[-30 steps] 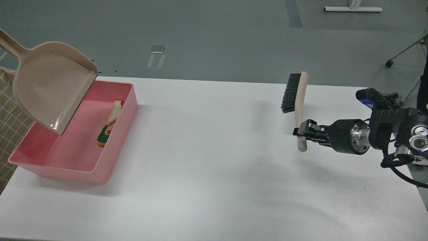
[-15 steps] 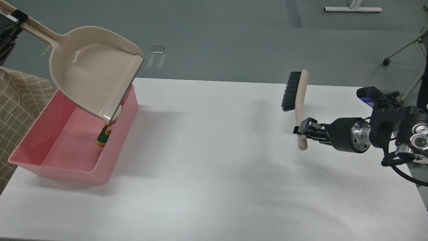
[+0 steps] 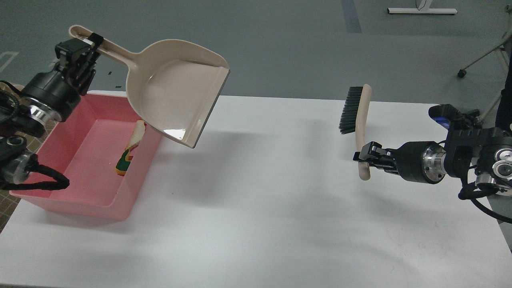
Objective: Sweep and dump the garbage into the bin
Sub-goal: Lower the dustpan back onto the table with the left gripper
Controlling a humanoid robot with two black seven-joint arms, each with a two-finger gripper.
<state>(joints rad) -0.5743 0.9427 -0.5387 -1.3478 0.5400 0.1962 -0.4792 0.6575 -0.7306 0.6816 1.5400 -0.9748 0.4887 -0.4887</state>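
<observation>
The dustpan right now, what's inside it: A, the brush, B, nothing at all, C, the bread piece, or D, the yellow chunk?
B: the dustpan held up by the left gripper shows a bare inner surface, while the garbage lies in the pink bin.

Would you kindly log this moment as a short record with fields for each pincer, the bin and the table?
left pincer: shut on dustpan handle, pan raised, empty
right pincer: shut on brush handle, bristles up, off the table
bin: pink, holds the garbage against its right wall
table: white, no garbage visible
</observation>
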